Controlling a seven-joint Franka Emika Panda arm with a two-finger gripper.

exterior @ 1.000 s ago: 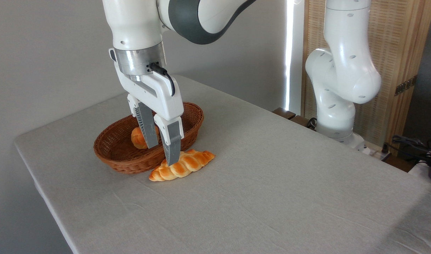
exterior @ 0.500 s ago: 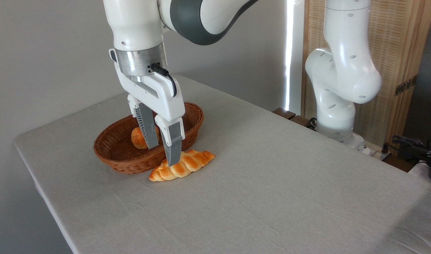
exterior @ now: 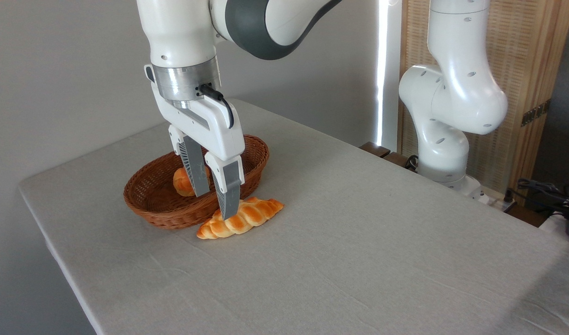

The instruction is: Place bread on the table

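The bread [exterior: 182,181], a small round golden-orange bun, lies inside the brown wicker basket [exterior: 159,204] at the table's back left; a gripper finger hides part of it. My gripper [exterior: 214,206] hangs open over the basket's near right side, fingers pointing down with nothing between them. One finger stands in front of the bun and the other overlaps the basket rim and the loaf. The table [exterior: 359,242] is covered in light grey cloth.
A longer braided loaf [exterior: 247,217] with pointed ends lies on the cloth against the basket's front right rim. The arm's white base [exterior: 445,153] stands at the back right edge, with cables [exterior: 545,190] further right.
The gripper has barely moved. The arm's lower joint at the back right has turned slightly.
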